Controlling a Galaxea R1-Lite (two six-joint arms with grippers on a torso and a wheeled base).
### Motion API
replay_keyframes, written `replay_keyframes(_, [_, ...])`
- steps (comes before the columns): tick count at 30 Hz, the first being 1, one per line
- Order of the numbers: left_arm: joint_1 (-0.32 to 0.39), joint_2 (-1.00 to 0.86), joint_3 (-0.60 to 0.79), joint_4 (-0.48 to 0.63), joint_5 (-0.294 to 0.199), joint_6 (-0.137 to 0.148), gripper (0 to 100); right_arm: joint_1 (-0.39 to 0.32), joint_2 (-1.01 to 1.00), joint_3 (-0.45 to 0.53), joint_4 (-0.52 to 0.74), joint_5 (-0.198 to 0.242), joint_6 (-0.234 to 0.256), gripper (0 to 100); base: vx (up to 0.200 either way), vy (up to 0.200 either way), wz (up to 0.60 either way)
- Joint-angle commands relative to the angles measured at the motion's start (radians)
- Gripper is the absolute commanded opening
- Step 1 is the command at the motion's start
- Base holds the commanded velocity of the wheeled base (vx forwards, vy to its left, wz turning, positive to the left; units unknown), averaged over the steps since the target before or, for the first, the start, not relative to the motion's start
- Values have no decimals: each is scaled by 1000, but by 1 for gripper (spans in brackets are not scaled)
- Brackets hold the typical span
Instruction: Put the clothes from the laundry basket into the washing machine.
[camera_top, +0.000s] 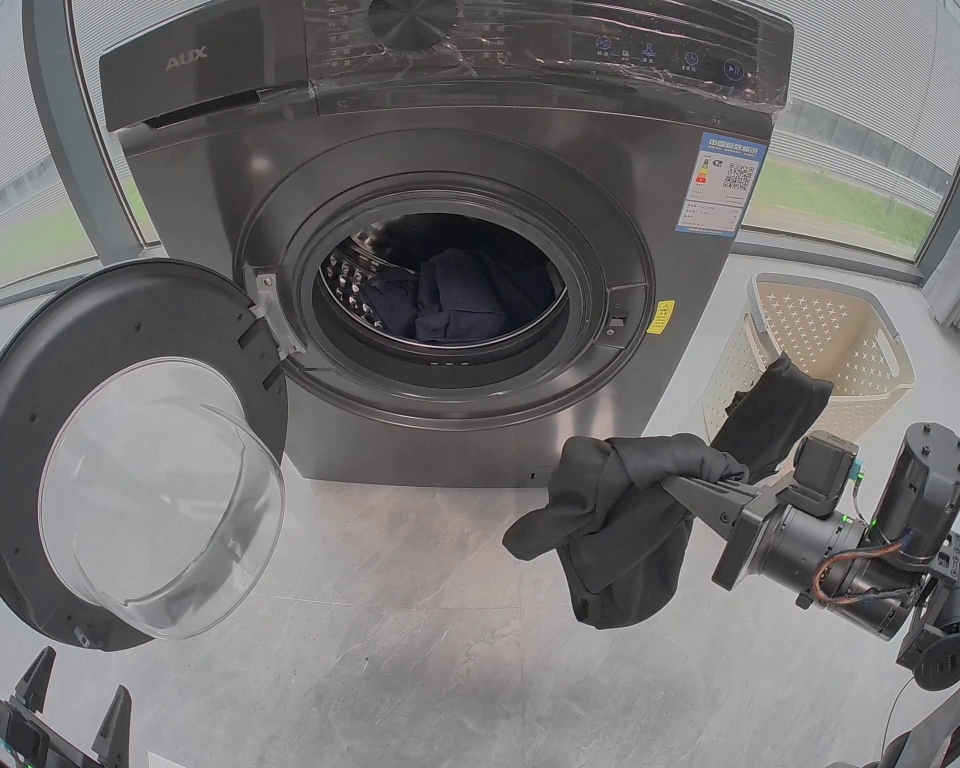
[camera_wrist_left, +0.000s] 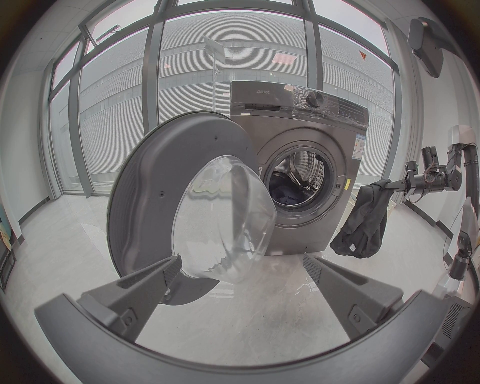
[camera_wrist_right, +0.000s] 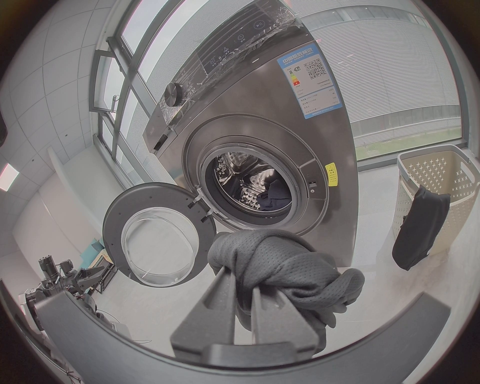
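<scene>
**One piece in hand, one left on the basket**

Nearest, low on the left, the left gripper (camera_top: 82, 680) sits with fingers spread, holding nothing. To the right, the right gripper (camera_top: 690, 488) is clenched on a dark grey garment (camera_top: 610, 520) dangling short of the washing machine (camera_top: 620, 180), whose door (camera_top: 130, 320) stands open on the left. Farther right, another dark garment (camera_top: 775, 410) drapes over the laundry basket (camera_top: 880, 350). Farthest, dark blue clothes (camera_top: 460, 295) lie in the drum. The job looks partly done, with two pieces still to load.

So the right gripper (camera_top: 688, 486) pinches a dark grey garment (camera_top: 605, 525), dangling before the washing machine (camera_top: 460, 150), door (camera_top: 110, 330) wide open.
</scene>
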Motion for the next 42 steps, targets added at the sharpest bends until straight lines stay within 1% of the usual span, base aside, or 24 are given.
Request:
replay_keyframes(1, [0, -12, 15, 0, 0, -1, 100, 1, 0, 0, 0, 0, 0, 0, 0, 0, 0])
replay_keyframes(15, [0, -13, 15, 0, 0, -4, 100, 1, 2, 0, 0, 0, 3, 0, 0, 0, 0])
replay_keyframes(17, [0, -13, 15, 0, 0, -1, 100, 1, 5, -3, 0, -1, 2, 0, 0, 0, 0])
replay_keyframes(20, [0, -13, 15, -2, 0, 7, 100, -4, 9, -18, -2, -12, -17, 0, 0, 0, 0])
replay_keyframes(21, [2, -13, 16, -2, 5, 16, 100, -1, 9, -52, -2, -16, -30, 0, 0, 0, 0])
replay_keyframes(23, [3, -15, 16, -2, 8, 25, 100, 12, 19, -80, -2, -13, -17, 0, 0, 0, 0])
replay_keyframes(25, [3, -15, 16, -2, 8, 25, 100, 12, 19, -80, -2, -13, -17, 0, 0, 0, 0])
replay_keyframes(26, [5, -15, 16, -2, 8, 27, 100, 27, 52, -86, -3, -10, 0, 0, 0, 0, 0])
replay_keyframes(27, [5, -15, 16, -2, 8, 27, 100, 27, 52, -86, -3, -10, 0, 0, 0, 0, 0])
replay_keyframes(28, [2, -15, 16, -2, 7, 24, 100, 30, 80, -101, -20, -10, 14, 0, 0, 0, 0])
replay_keyframes(30, [2, -15, 16, -2, 7, 21, 100, 33, 89, -95, -41, -12, 14, 0, 0, 0, 0])
replay_keyframes(31, [2, -15, 16, -2, 8, 25, 100, 47, 106, -84, -77, -13, 12, 0, 0, 0, 0])
replay_keyframes(32, [2, -15, 16, -2, 8, 25, 100, 50, 111, -81, -86, -13, 12, 0, 0, 0, 0])
replay_keyframes(35, [6, -15, 16, -2, 8, 25, 100, 70, 125, -50, -164, -16, 9, 0, 0, 0, 0])
replay_keyframes(36, [6, -15, 16, -2, 8, 25, 100, 70, 125, -50, -164, -16, 9, 0, 0, 0, 0])
replay_keyframes(42, [6, -15, 16, -2, 8, 25, 100, 79, 172, -21, -256, -21, 6, 0, 0, 0, 0])
